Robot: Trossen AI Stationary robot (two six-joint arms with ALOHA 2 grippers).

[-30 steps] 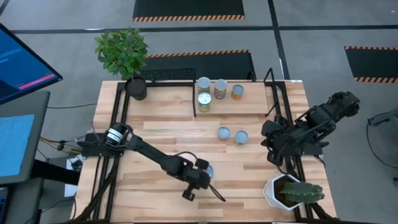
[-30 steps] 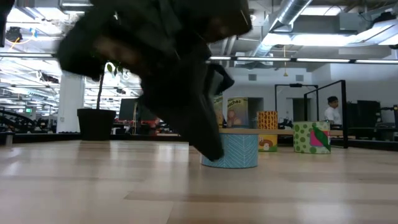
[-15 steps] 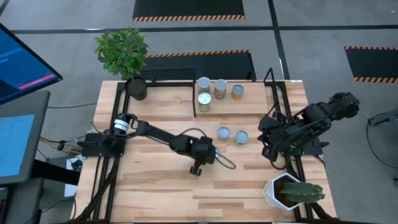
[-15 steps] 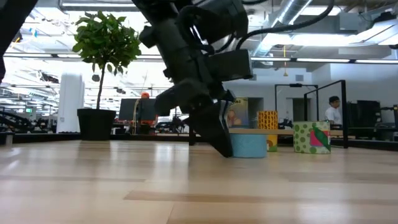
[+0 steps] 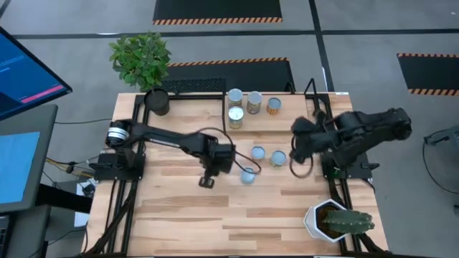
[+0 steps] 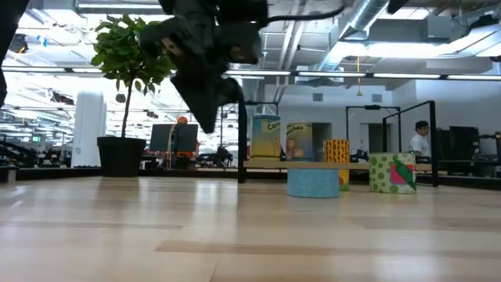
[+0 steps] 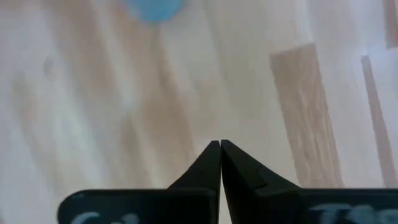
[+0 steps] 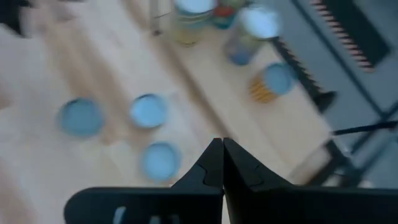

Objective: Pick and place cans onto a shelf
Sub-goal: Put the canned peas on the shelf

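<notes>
Left tool (image 5: 206,179) clenched, empty, lifted off can (image 5: 247,175) it just slid beside two others mid-surface (image 5: 172,208). Right tool (image 5: 295,147) clenched, empty, swung in over them. Four cans on shelf (image 5: 287,122); three left.

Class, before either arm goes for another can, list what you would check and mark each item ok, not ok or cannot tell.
1. Left pincer empty: ok, shut on nothing.
2. Right pincer empty: ok, shut on nothing.
3. A pincer open, ready to grasp: not ok, both shut.
4. Table cans upright: ok, three show round tops.
5. Shelf has room: ok, four shelf cans sit at one end, the rest of the board is bare.
</notes>
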